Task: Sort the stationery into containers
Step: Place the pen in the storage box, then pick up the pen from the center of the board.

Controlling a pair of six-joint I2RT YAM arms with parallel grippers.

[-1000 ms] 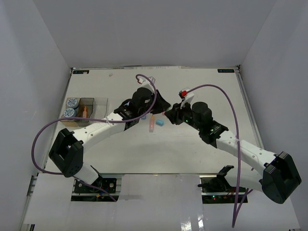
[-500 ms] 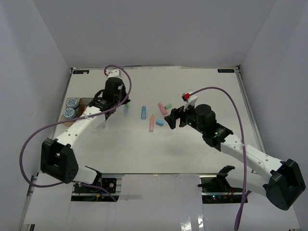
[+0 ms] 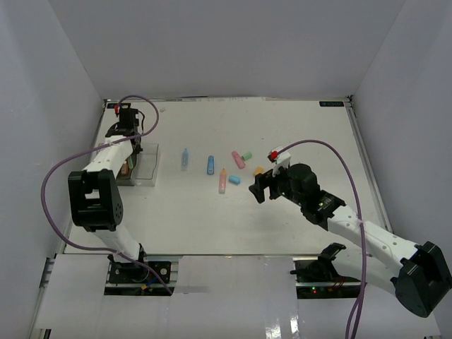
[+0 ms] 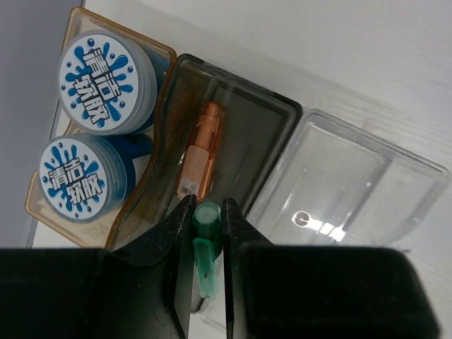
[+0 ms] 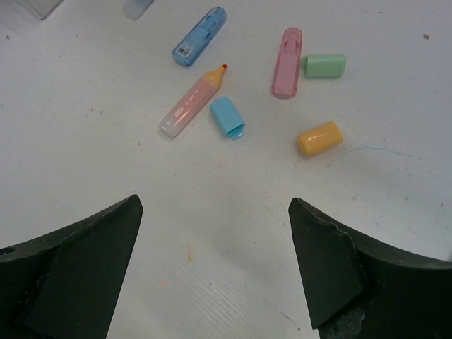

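While in pincer (image 4: 207,206), glossy green cylinder (image 4: 205,261).

The left arm (image 3: 99,159) is stretched along the left edge of the worktop (image 3: 282,219), and the left gripper (image 4: 207,205) is pointed downward with its jaws pressed together on a green marker (image 4: 204,265). The right arm (image 3: 353,226) is extended toward the middle of the worktop, and the right gripper (image 5: 213,206) is held above it with its jaws spread wide apart.
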